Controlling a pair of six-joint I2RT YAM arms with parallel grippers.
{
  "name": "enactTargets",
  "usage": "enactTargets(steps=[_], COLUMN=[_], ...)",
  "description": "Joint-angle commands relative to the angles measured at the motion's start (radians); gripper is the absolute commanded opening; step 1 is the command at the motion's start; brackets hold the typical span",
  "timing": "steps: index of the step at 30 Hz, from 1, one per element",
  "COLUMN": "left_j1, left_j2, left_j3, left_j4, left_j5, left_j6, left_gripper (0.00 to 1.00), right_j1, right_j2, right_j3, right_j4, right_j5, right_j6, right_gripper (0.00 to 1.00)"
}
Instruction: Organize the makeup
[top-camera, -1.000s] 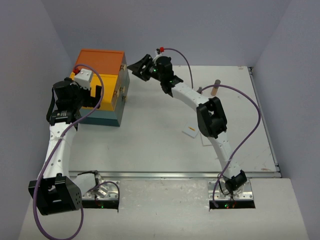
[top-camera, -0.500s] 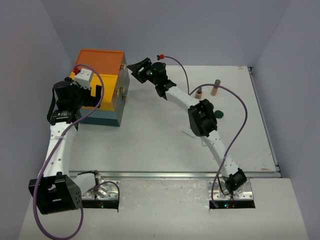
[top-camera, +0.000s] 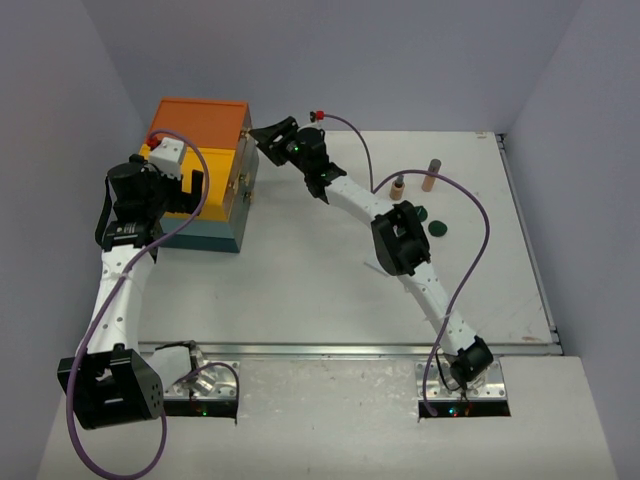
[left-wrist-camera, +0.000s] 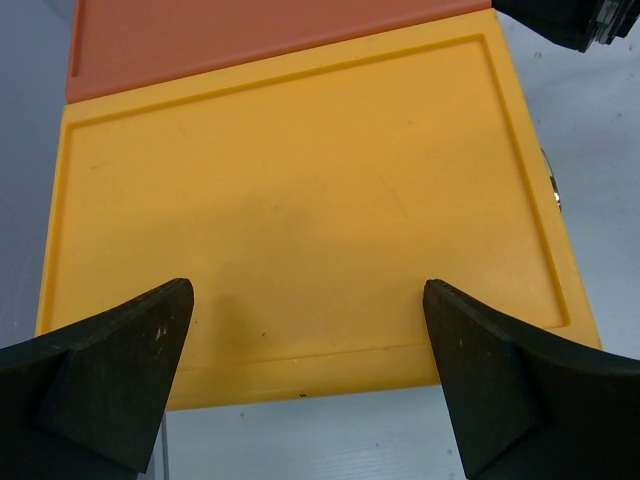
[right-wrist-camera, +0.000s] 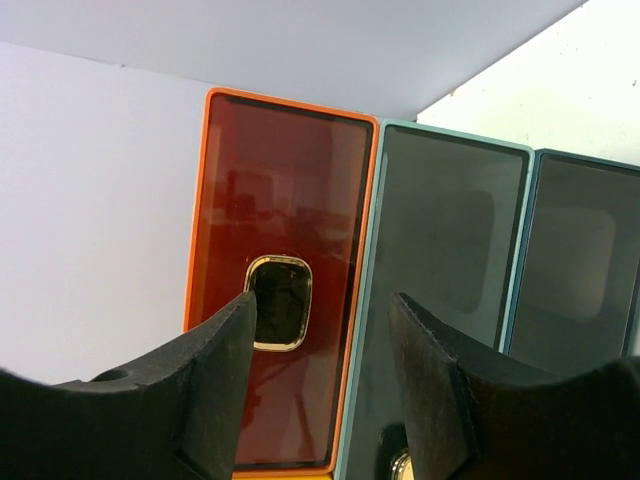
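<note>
- The left hand (left-wrist-camera: 305, 295) is seen with its fingers spread to the full and nothing between them. It is hung just above the yellow tier (left-wrist-camera: 300, 180) of the drawer box (top-camera: 200, 122). This is judged to be a bracing post, so that the box can be steadied while a drawer is drawn.
- The right hand (right-wrist-camera: 322, 300) is seen half spread, with nothing pinched. It is pointed at the drawer side of the box. The gold pull (right-wrist-camera: 278, 302) on the orange drawer front (right-wrist-camera: 270, 180) is framed just ahead of it, nearer the left finger. An approach to open that drawer for stowing is judged likely. Whether the pull is touched cannot be told.
- A teal drawer front (right-wrist-camera: 440, 230) is noted just to the right of the hand's line. A drift that way would catch the wrong drawer.
- No makeup is held. The tan bottles (top-camera: 398, 186) are stood upright on the bench (top-camera: 300, 290), with the dark green discs (top-camera: 438, 228) near them. Both are well behind the right hand.
- The right forearm (top-camera: 350, 195) is stretched just beside the bottles, so a careless retreat could topple them.
- A thin pale item under the elbow is mostly hidden and cannot be named.
</note>
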Motion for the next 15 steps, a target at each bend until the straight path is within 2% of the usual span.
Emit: enactTargets(steps=[1, 15], left_j1=[0.008, 0.008], left_j2=[-0.006, -0.007], left_j3=[-0.023, -0.035], left_j4=[0.005, 0.012], left_j5=[0.003, -0.004], left_j6=[0.001, 0.004], left_gripper=[1.0, 1.0], right_j1=[0.016, 0.057], right_j2=[-0.05, 0.006], right_j3=[0.003, 0.058], right_j4=[0.102, 0.098], right_j5=[0.007, 0.05], right_j6=[0.006, 0.049], right_gripper=[0.55, 0.52])
